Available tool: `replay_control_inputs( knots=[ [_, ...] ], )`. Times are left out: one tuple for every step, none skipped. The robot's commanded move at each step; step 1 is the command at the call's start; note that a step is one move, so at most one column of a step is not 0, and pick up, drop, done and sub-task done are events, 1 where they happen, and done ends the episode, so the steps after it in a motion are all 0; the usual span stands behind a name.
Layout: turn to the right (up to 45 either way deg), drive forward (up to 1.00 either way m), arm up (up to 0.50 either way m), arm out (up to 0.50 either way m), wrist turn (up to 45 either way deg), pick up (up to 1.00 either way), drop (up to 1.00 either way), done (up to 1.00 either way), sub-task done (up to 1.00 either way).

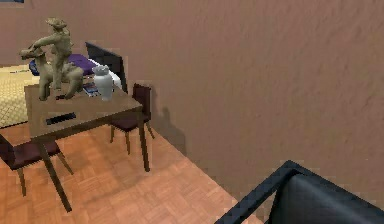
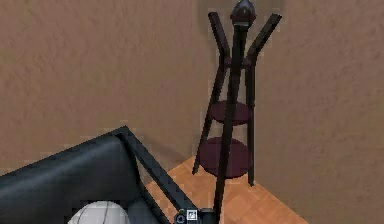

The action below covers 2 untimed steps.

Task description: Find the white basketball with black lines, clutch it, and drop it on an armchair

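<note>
Here, at the arm side view's bottom edge, the end effector (image 2: 176,215) appears as a dark body beside a small white marker square, set against the black armchair (image 2: 95,170). Its far end cannot be made out, so neither the state of its grip nor whether it has hold of anything can be told. Principal risk: a mistimed release. The pale basketball (image 2: 100,212) sits just left of the end effector, inside the armchair's dark frame, but it cannot be told whether it rests on the seat or hangs above it. Let go close to the chair's sloping arm, it would probably roll off onto the wooden floor (image 2: 270,205). Secondary risk: the dark coat stand (image 2: 232,100), farther out and to the right of the end effector against the brown wall (image 2: 90,60), has splayed legs that a turn of the base could catch. Appearance of the task's thing: a rounded grey-white dome, cut by the bottom edge, with faint darker lines curving across it. It looks smooth and likely to roll freely.
</note>
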Motion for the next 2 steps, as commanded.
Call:
replay_control_inputs(
  knots=[
    [0.0,0.00,0.00,0.00,0.0,0.00,1.00,0.00,0.00],
    [0.0,0.00,0.10,0.00,0.0,0.00,0.00,0.00,0.00]
  ],
)
